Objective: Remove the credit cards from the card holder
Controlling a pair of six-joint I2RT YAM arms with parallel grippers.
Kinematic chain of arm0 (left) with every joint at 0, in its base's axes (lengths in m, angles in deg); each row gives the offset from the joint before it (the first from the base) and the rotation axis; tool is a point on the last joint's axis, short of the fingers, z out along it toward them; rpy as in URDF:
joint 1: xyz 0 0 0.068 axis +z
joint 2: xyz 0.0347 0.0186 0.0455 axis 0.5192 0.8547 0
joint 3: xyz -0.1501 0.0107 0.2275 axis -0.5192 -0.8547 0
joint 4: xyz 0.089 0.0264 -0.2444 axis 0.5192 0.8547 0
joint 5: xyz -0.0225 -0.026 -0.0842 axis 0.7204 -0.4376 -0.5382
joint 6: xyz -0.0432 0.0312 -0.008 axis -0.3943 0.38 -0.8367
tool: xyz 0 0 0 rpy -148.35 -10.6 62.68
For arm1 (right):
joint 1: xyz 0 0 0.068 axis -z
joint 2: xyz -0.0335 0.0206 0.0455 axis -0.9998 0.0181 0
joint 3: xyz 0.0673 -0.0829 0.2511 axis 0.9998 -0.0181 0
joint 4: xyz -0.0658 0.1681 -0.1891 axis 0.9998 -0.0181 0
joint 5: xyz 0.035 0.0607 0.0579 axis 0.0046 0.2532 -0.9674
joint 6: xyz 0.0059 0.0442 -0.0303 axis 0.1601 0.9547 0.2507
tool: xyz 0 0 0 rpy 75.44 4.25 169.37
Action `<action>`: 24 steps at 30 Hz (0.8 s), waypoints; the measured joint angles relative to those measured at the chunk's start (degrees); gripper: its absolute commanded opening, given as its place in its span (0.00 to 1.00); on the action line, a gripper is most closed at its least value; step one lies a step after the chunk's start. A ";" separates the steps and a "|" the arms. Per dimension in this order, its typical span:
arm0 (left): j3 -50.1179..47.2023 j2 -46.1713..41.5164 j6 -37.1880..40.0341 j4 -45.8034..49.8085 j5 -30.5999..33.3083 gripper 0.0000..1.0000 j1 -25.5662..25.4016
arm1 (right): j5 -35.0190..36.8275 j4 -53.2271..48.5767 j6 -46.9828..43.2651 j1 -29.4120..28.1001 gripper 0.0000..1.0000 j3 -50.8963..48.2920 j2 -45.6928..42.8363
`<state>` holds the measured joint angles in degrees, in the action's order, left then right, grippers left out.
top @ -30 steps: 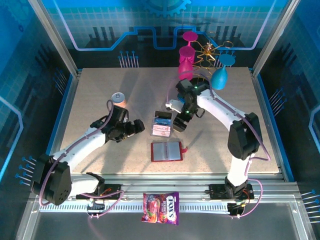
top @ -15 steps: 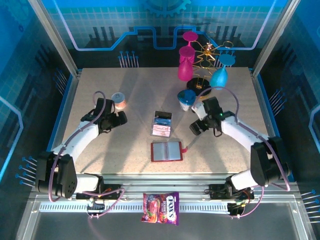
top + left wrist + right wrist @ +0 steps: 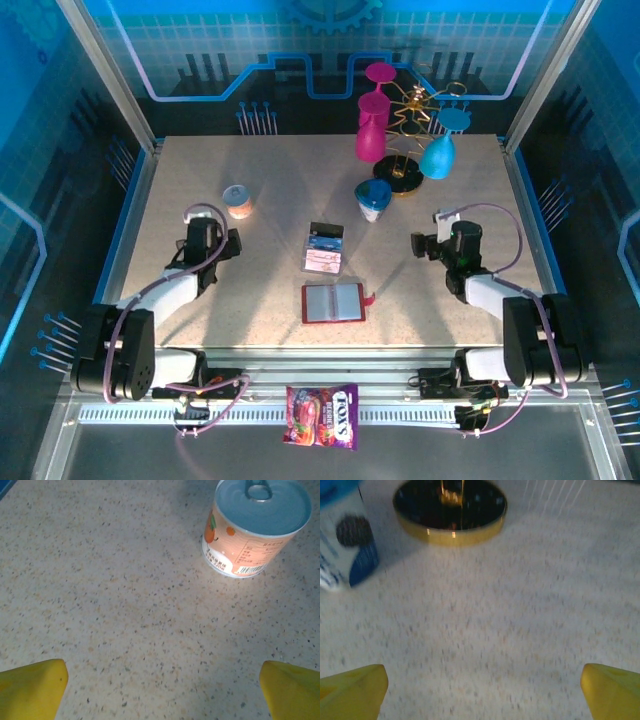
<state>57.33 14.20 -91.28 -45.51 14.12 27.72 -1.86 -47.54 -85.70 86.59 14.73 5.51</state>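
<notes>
Still moving, the left gripper (image 3: 162, 682) hangs wide open and empty, facing the can (image 3: 237, 199). At centre, the card holder (image 3: 332, 302) lies spread flat, with the credit cards (image 3: 324, 250) just beyond it in a clear tray (image 3: 343, 262), likely their drop-off. The right gripper (image 3: 482, 682) gapes empty too. The table (image 3: 260, 180) is speckled beige and the walls (image 3: 200, 40) are printed blue.
</notes>
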 measured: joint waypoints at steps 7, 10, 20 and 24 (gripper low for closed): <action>-3.54 4.04 2.05 -16.06 -2.23 0.99 1.16 | -3.91 9.81 1.86 0.20 1.00 -0.07 5.70; -3.50 5.64 3.76 -19.80 -3.54 0.99 1.20 | -4.07 11.98 1.84 0.07 1.00 -0.04 7.69; -10.47 15.06 6.21 -41.97 -7.48 0.99 3.06 | -3.56 17.66 1.84 -0.59 1.00 -1.20 10.29; -9.07 15.43 7.06 -41.27 -9.53 0.99 3.06 | -3.56 18.64 1.84 -0.59 1.00 -1.20 10.29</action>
<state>48.25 29.64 -84.22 -86.77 4.59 30.78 -5.42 -28.89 -83.87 86.00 13.53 15.80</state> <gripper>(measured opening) 0.994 0.997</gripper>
